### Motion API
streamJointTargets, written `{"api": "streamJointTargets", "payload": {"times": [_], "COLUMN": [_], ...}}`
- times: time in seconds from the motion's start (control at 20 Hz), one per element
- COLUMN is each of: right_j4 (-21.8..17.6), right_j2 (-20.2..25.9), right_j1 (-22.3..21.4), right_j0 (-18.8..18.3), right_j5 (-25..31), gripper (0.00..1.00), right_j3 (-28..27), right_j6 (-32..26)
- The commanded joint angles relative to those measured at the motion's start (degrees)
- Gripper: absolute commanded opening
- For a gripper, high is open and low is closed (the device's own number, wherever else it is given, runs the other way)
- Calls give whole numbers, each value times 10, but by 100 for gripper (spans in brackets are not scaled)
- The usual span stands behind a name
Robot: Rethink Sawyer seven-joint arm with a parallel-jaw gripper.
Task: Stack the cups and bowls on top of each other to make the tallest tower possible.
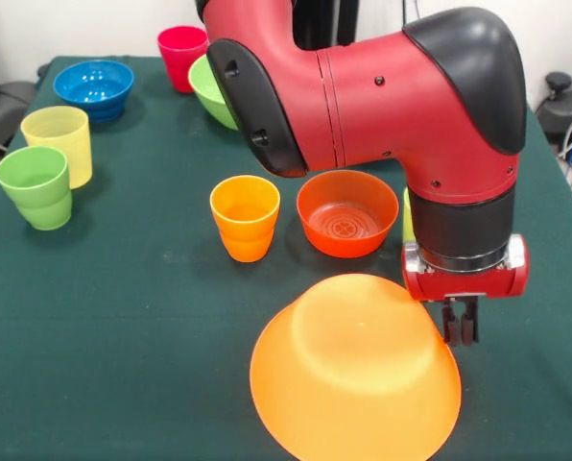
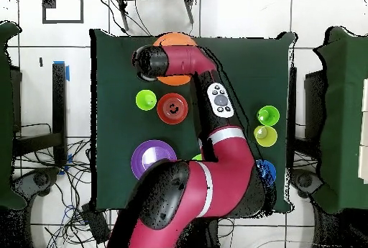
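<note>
gripper (image 1: 462, 329): fingers nearly together, gripping nothing, just beside rim of upturned large orange bowl (image 1: 355, 370) | red-orange bowl (image 1: 347, 213) and orange cup (image 1: 245, 217) stand behind, apart | no tower started; all stacking remains

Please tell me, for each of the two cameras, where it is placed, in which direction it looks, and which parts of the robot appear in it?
Front view: raised, looking down at a slant across the table, facing the robot; the arm's red and black links fill the upper right, with the gripper beside the large overturned orange bowl.
Overhead view: above the table, looking straight down; the whole arm reaches from the bottom edge up to the orange bowl.
Shared: the green cloth, the orange bowl, the small red-orange bowl, and the blue bowl.
</note>
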Motion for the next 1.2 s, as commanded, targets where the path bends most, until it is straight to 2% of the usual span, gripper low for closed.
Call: {"api": "streamJointTargets", "payload": {"times": [0.05,0.3,0.65,1.2], "right_j4": [-1,-3,-8,-16], "right_j2": [-30,-36,-27,-29], "right_j1": [18,16,35,39], "right_j0": [15,19,18,14], "right_j5": [-17,-23,9,35], "gripper": [0,0,0,0], "right_j3": [31,29,-41,-88], "right_j6": [45,47,6,-19]}}
